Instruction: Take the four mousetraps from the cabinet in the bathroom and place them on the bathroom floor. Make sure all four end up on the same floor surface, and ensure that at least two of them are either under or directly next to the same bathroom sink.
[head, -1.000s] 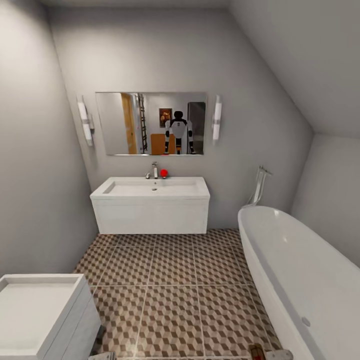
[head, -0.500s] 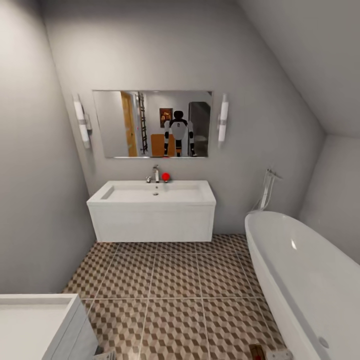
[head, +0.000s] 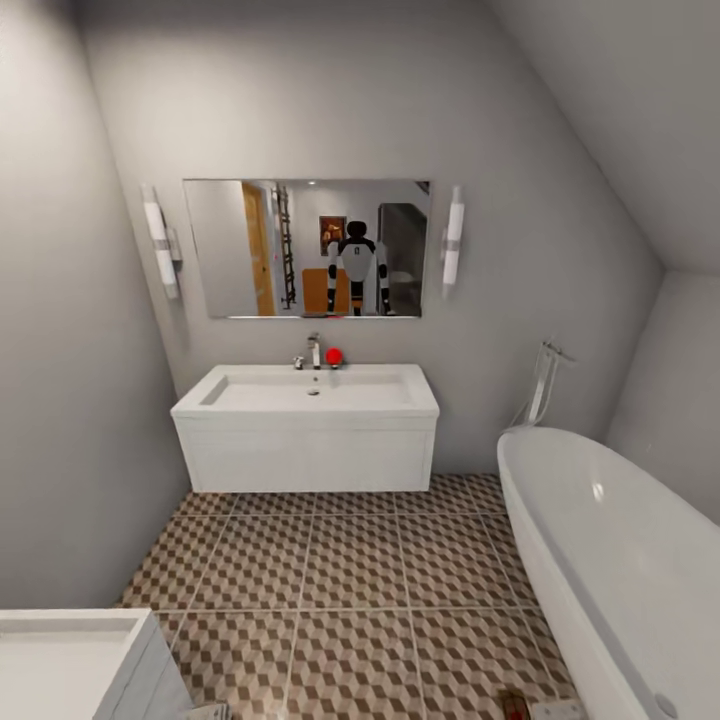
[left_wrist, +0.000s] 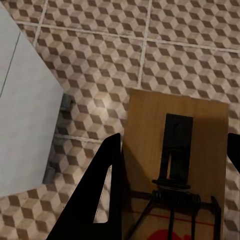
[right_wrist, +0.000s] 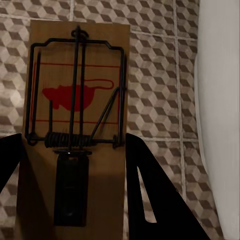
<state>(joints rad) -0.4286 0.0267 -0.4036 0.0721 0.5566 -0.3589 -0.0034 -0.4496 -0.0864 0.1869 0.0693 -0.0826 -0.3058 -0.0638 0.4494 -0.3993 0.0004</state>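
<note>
**Q.** What do the head views show to have changed, and what does it mean for you?

**A.** Over the last second the whole picture has shifted: the wide white rectangular wall-hung basin with a chrome faucet now sits larger and lower in view, the white oval bathtub has slid toward the right edge, and the small white drawer unit has dropped into the lower left corner. That is camera motion, so you appear to be rolling toward the basin, not moving the fixtures. The mirror above it reflects the robot.

**Q.** Where are the task's things?

**A.** Each gripper carries one. In the left wrist view, a flat brown wooden mousetrap with a dark metal spring lies between the black fingers of the left gripper, which pinch its edges. In the right wrist view, a second wooden trap printed with a red mouse is pinched the same way by the right gripper. Both hang above the cube-patterned brown, beige and white tile floor, not on it.

**Q.** What remains?

**A.** Judged from here, you are at the delivery stage for two traps. Setting both directly beside or under the basin would satisfy the sink condition; the other two are not in view.
</note>
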